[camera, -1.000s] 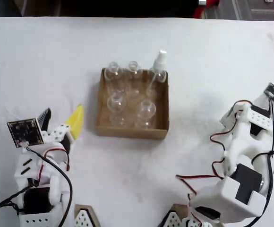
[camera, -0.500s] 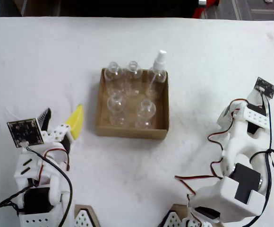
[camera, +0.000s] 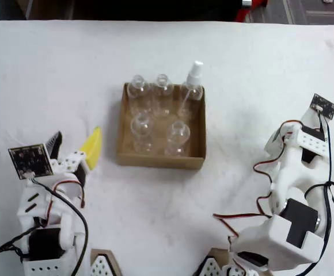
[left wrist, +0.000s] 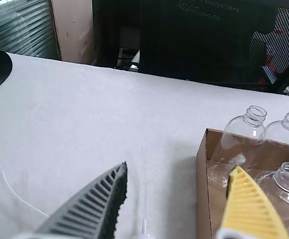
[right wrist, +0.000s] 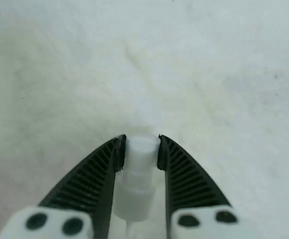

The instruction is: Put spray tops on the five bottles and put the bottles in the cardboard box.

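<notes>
The right gripper [right wrist: 138, 147] is drawn in narrow on a white spray top [right wrist: 134, 185], pinching its head over the surface [right wrist: 224, 59]. That grip likely leaves the collar free to seat on a bottle neck. The left gripper [left wrist: 179, 169] is spread wide and holds nothing, beside the cardboard box [camera: 161, 160]. All 5 bottles [camera: 177, 135] stand inside it, and only 1 capped bottle [camera: 193, 86] has a top.

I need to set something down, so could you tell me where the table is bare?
Bare cloth lies left of the cardboard box toward the far edge, and between the box and the right arm. The box itself is crowded with five bottles.
</notes>
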